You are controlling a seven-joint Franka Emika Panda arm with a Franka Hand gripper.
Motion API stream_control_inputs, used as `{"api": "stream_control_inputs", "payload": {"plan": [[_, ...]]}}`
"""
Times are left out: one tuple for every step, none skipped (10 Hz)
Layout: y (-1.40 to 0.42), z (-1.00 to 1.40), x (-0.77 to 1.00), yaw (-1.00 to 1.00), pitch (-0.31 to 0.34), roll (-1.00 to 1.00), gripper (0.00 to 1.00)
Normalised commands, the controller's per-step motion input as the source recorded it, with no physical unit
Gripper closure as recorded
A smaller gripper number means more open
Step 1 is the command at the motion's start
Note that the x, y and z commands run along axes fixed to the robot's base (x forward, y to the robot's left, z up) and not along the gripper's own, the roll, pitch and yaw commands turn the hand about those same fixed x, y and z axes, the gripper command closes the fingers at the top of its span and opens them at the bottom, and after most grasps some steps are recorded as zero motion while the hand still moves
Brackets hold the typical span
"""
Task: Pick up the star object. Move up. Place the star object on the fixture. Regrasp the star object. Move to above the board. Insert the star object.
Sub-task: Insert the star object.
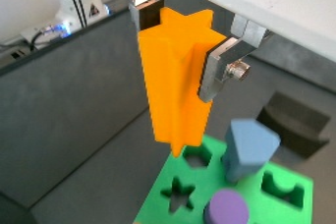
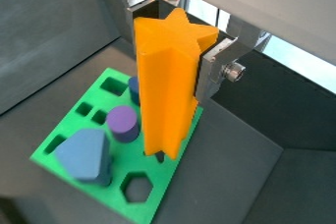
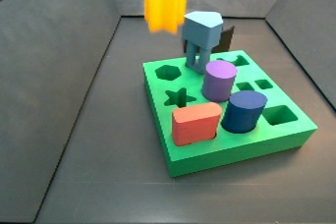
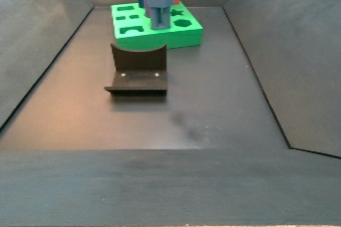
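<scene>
A robot pincer holds the star object, an orange-yellow prism with a star-shaped cross-section, its flat silver fingers pinching the prism near the upper end. In both wrist views the star object hangs with its long axis upright, one star-shaped end facing up toward the wrist and the other pointing straight down at the board. A side view shows the star object in the air, clear of everything, above the far edge of the board, just beside the fixture; the pincer itself is out of that picture. The board is a thick bright-green block resting on the dark worktop near its far edge, seen in both side views. The blue-grey fixture stands upright on the board, its chunky head on narrow legs. Also standing in the board are a purple cylinder, a dark blue cylinder and a red rounded block. A star-shaped hole lies open in the board's top face. A dark L-shaped bracket sits on the worktop just beside the board, toward the middle of the worktop.
</scene>
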Motion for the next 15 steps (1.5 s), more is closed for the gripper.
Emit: {"api": "stream_control_inputs", "payload": {"plan": [[-0.37, -0.47, 0.23, -0.32, -0.110, -0.03, 1.00], [-0.20, -0.42, 0.23, -0.31, -0.057, 0.00, 1.00], [0.00, -0.10, 0.18, -0.19, 0.000, -0.02, 1.00], [0.00, 0.00, 0.17, -0.19, 0.000, 0.00, 1.00], [0.00, -0.22, 0.34, -0.64, 0.000, 0.05, 1.00], [0.00, -0.36, 0.16, -0.89, 0.000, 0.03, 1.00], [0.00, -0.47, 0.04, -1.00, -0.006, 0.00, 1.00], [0.00, -0.56, 0.00, -1.00, -0.016, 0.00, 1.00], [0.00, -0.03, 0.10, -0.26, 0.000, 0.00, 1.00], [0.00, 0.00, 0.00, 0.00, 0.000, 0.00, 1.00], [0.00, -0.10, 0.00, -0.01, 0.000, 0.03, 1.00], [0.00, -0.17, 0.00, -0.09, 0.000, 0.05, 1.00], [0.00, -0.36, 0.00, -0.19, 0.000, 0.07, 1.00], [0.00, -0.41, 0.00, -0.25, 0.000, 0.04, 1.00], [0.00, -0.08, 0.00, -0.12, 0.000, 0.03, 1.00]]}}
